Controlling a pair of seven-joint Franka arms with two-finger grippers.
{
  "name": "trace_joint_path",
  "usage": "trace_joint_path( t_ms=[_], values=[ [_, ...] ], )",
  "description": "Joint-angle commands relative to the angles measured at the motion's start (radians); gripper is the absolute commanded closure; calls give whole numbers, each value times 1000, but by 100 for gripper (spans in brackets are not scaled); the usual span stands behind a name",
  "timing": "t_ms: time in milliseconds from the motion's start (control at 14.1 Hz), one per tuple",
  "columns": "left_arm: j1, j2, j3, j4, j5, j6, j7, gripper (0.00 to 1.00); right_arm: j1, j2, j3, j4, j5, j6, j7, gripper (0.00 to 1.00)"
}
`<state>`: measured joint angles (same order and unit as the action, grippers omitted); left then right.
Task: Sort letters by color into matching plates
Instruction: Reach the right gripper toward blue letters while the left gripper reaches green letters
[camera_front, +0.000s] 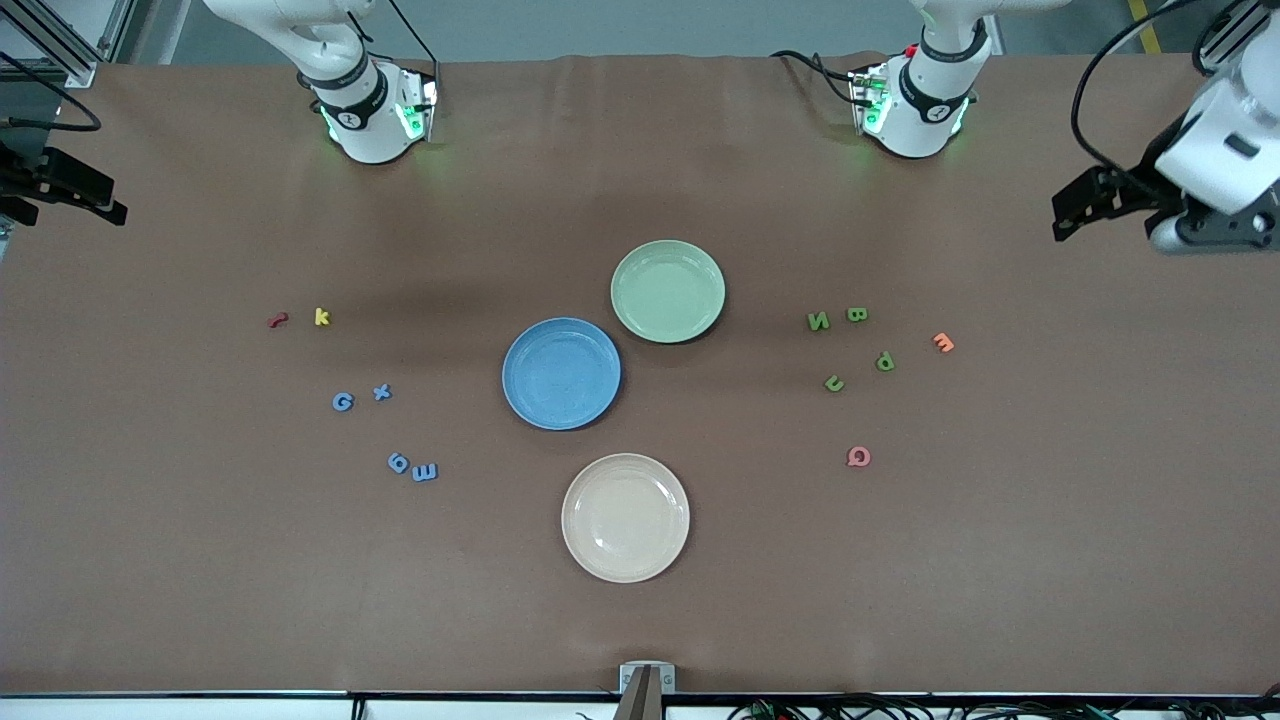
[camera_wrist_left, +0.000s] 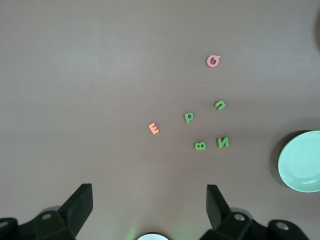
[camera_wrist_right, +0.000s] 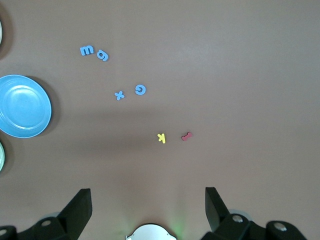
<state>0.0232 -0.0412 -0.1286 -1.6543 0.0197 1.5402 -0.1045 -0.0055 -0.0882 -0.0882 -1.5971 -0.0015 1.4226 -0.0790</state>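
On the counter (camera_front: 200, 600) we find four blue letters (camera_front: 343, 402) at nine o'clock from the blue plate (camera_front: 561, 373), nearest our right gripper (camera_wrist_right: 148, 207); four green letters (camera_front: 818, 321) at three o'clock of the pale green plate (camera_front: 667, 291), nearest the left gripper (camera_wrist_left: 150, 205). Both grippers hover spread wide, empty.

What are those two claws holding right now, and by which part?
Nothing. The left gripper and the right gripper are both open and empty; every letter lies on the table.

The red letter (camera_front: 277, 320) is too small to read.
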Motion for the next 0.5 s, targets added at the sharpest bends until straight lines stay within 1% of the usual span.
trace_joint_path(
  t_ms=[0, 71, 212, 283, 425],
  values=[
    [-2, 69, -13, -34, 11, 85, -23, 0, -5, -5, -1, 15, 9, -8, 7, 0],
    [-2, 76, -14, -86, 9, 151, -38, 0, -11, -2, -1, 19, 12, -7, 7, 0],
    [-6, 81, -16, -232, 9, 350, -95, 0, -11, 14, -1, 20, 8, 7, 1, 0],
    [-17, 89, -19, -298, 8, 435, -122, 0, -10, 51, -1, 25, 0, 12, -1, 0],
    [-32, 138, -31, -356, 9, 515, -193, 0, -14, 103, -1, 26, 0, 68, -7, 0]
  ],
)
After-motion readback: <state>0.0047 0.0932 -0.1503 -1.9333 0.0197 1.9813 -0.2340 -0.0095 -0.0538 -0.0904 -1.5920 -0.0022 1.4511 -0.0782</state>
